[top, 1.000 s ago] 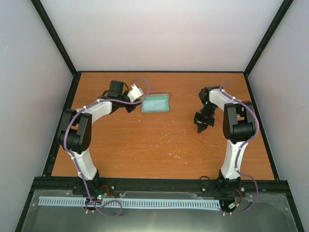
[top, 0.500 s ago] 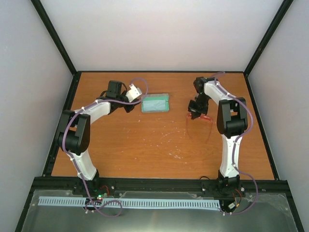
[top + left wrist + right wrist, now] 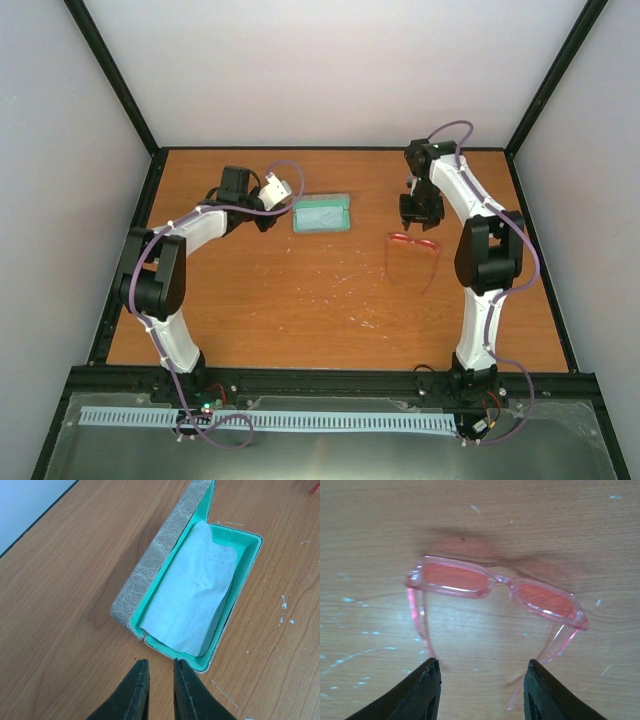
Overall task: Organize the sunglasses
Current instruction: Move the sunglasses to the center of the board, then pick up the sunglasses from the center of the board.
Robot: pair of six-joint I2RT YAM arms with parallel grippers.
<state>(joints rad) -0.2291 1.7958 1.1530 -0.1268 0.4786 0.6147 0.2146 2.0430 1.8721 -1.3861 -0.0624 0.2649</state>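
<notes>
The sunglasses (image 3: pixel 412 250), with a pink translucent frame and both arms spread open, lie on the table right of centre. In the right wrist view the sunglasses (image 3: pixel 495 582) lie flat just beyond my fingertips, and the arm ends reach toward them. My right gripper (image 3: pixel 418 214) (image 3: pixel 482 664) is about half open and empty, just behind the sunglasses. The grey case (image 3: pixel 322 214) (image 3: pixel 165 555) lies open with a light blue cloth (image 3: pixel 192 590) in its teal tray. My left gripper (image 3: pixel 268 222) (image 3: pixel 160 662) sits at the case's left end, jaws a narrow gap apart and empty.
The orange-brown table (image 3: pixel 330 300) has a black frame rail along its edges and white walls close behind and at both sides. White scuff marks dot the wood near the middle.
My right gripper has moved toward the far side of the table and opened. The sunglasses it carried now lie on the table in front of it. The left arm has not moved.
</notes>
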